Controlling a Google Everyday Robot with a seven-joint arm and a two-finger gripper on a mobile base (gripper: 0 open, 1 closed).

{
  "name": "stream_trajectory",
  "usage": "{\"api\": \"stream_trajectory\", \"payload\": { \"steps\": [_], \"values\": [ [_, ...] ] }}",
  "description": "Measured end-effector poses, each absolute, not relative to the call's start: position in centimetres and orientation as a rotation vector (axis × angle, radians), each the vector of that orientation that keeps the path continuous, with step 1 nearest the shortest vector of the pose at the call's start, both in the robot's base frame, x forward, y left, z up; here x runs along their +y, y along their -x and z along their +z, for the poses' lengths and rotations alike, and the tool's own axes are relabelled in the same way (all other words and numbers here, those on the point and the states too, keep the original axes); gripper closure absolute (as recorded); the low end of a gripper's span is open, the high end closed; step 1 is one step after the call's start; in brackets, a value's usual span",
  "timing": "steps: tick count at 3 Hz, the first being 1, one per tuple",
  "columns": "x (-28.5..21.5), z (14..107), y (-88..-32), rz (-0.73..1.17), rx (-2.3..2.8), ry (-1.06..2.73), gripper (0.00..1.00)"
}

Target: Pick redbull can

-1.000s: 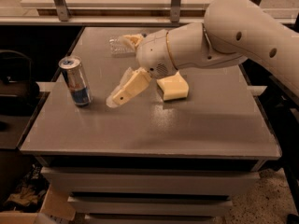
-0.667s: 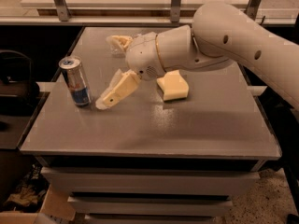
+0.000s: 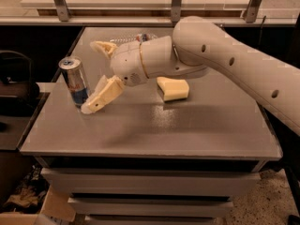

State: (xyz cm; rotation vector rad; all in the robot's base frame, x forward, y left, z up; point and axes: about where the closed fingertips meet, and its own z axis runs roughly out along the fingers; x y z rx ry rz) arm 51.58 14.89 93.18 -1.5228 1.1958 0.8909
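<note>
The redbull can (image 3: 75, 81) stands upright near the left edge of the grey table (image 3: 187, 130), silver and blue with a pull-tab top. My gripper (image 3: 96, 76) is open, just right of the can. Its near finger (image 3: 101, 96) is well above the table, in front of the can's lower part in view. Its far finger (image 3: 104, 47) points left behind and above the can. The can sits at the mouth of the open fingers, not gripped.
A pale yellow sponge (image 3: 173, 88) lies on the table right of my wrist. A clear plastic bottle (image 3: 133, 38) lies at the back, mostly hidden behind my arm. The table's left edge drops off just beyond the can.
My gripper has moved left toward the can, from a small gap away to right beside it. The can has not moved.
</note>
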Motion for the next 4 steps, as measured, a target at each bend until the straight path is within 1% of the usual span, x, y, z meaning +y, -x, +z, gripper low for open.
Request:
{"api": "stream_trajectory", "payload": {
  "steps": [3, 4],
  "values": [
    [18.4, 90.5, -53.1, 0.982, 1.187, 1.474, 0.0],
    [19.3, 89.9, -53.5, 1.002, 1.188, 1.469, 0.15]
  ]
}}
